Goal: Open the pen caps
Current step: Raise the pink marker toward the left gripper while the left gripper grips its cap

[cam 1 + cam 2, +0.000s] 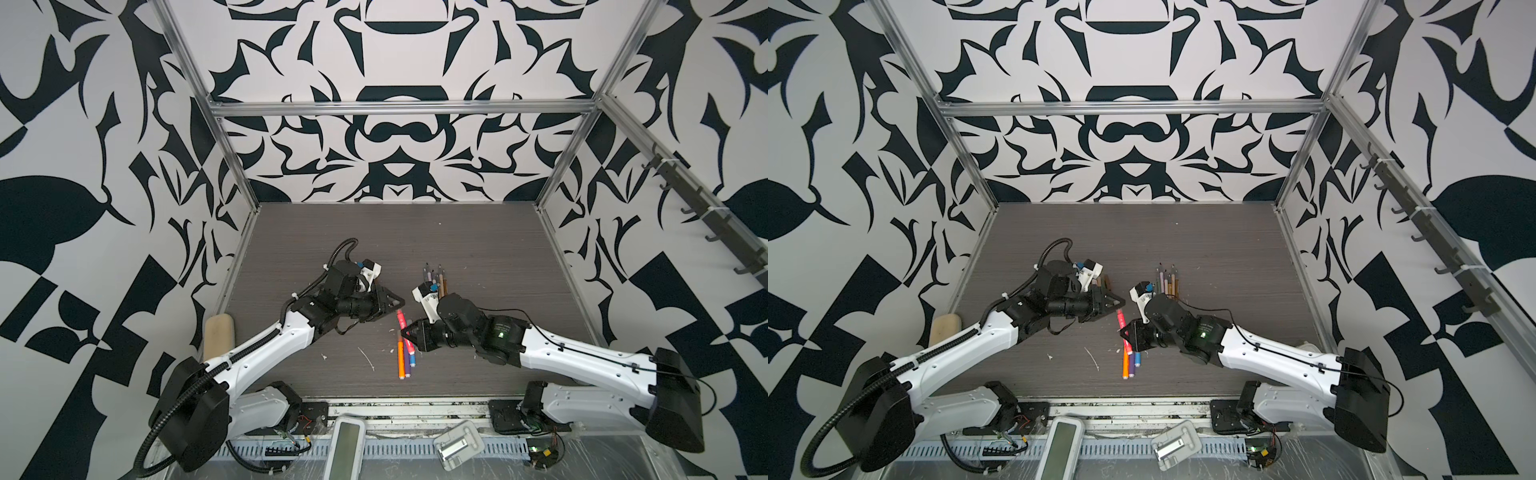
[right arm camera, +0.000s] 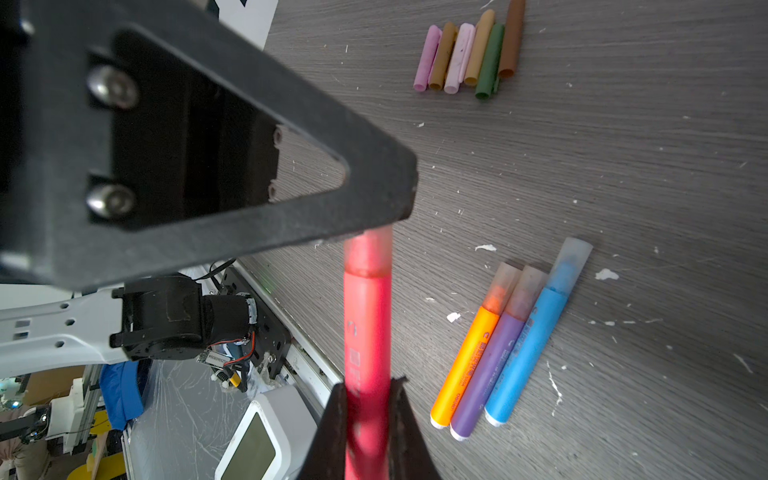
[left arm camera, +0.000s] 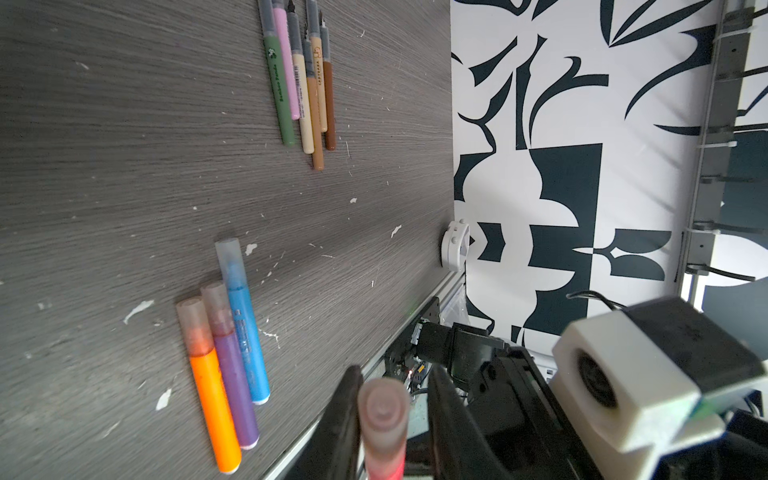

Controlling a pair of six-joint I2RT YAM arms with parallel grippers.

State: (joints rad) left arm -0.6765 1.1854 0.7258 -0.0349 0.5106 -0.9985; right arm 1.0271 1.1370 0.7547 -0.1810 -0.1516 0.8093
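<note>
The pink pen (image 2: pixel 368 332) hung in the air above the table (image 1: pixel 478 249), between the two arms, with its pale see-through cap (image 2: pixel 368 253) not yet off. The right pincer (image 2: pixel 368 384) was clamped on the barrel well away from the cap. That probably left the capped end sticking out free for the other arm. The left pincer (image 3: pixel 395 372) sat round that cap, with one finger against it and a sliver of gap beside the other. Its jaws stood narrowly apart and were not squeezing. Whether it was about to take hold or was letting go could not be told. The two pincers faced each other along the pen, which would suit a straight pull apart.

On the table near the right pincer, three capped pens (image 2: pixel 490 374), orange, purple and blue, lay side by side and touching, apparently waiting their turn. Farther back on the right arm's side lay a neat row of thin pens (image 3: pixel 303 83) with bare tips. Well apart from them, on the left arm's side, lay a row of six loose caps (image 2: pixel 469 50). The sorting looked deliberate: each arm seemed to put down what it had held on its own side. By that count the job looked a little past halfway.
</note>
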